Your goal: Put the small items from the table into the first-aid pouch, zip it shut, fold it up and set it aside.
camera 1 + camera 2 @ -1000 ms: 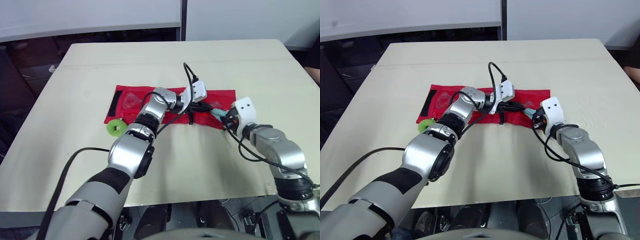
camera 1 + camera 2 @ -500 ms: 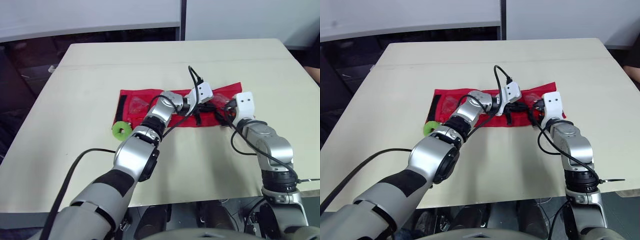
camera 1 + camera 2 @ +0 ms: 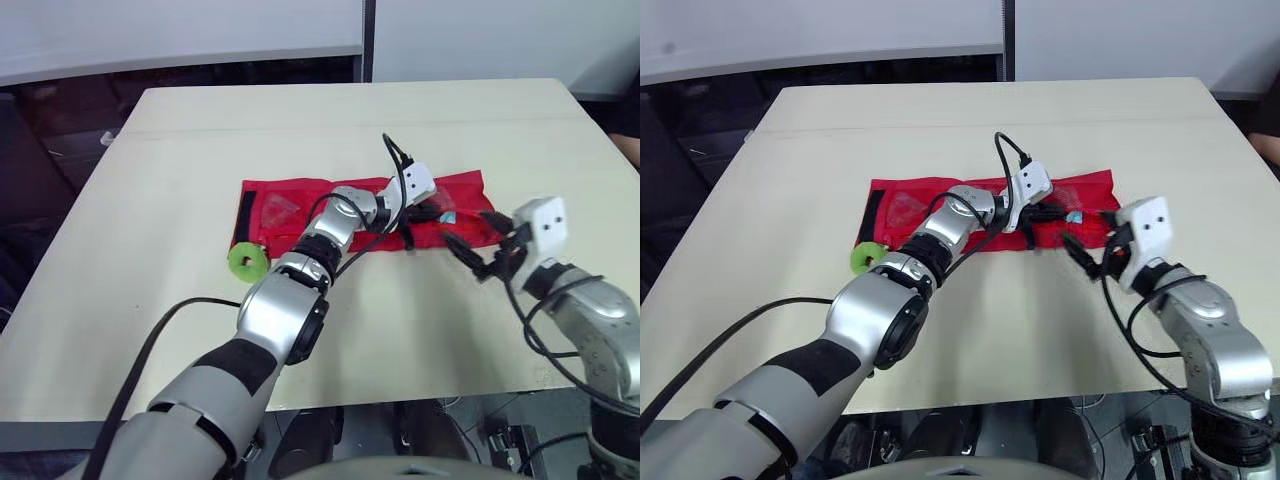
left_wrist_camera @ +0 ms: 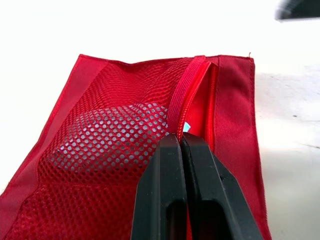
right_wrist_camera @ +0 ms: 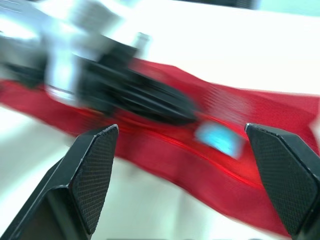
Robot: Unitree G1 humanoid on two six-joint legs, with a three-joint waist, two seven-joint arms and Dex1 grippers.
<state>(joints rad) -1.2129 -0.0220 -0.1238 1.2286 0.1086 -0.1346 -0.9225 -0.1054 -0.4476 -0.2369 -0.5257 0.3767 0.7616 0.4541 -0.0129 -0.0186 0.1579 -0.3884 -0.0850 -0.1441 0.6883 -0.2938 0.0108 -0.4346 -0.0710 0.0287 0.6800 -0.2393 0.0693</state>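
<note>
My left gripper (image 4: 179, 141) has its jaws pressed fully together on the zipper (image 4: 189, 87) of the red first-aid pouch (image 3: 300, 190), pinching at the point where the mesh pocket's opening begins. The right gripper (image 5: 181, 128) hangs just off the pouch's near right corner with its jaws spread wide and nothing between them. The pouch lies flat and unfolded across the middle of the table (image 3: 200, 140). A small light-blue item (image 5: 220, 139) sits inside it and shows through the open zipper.

My first worry is the green tape roll (image 3: 246, 261). It lies on the table just beside the pouch's near left corner, by the black strip (image 3: 244, 215), so zipping now would shut it out. The second is drag. Nothing pins the pouch down (my right jaws are clear of it), so I judge that a pull along the zipper could slide or bunch the whole thing instead of running the slider. Mesh could also snag in the teeth near my pinch. If the pouch does shift, it could nudge the roll, and the roll might run towards the table edge.

I can read no brand, label or writing on the pouch or the roll.
</note>
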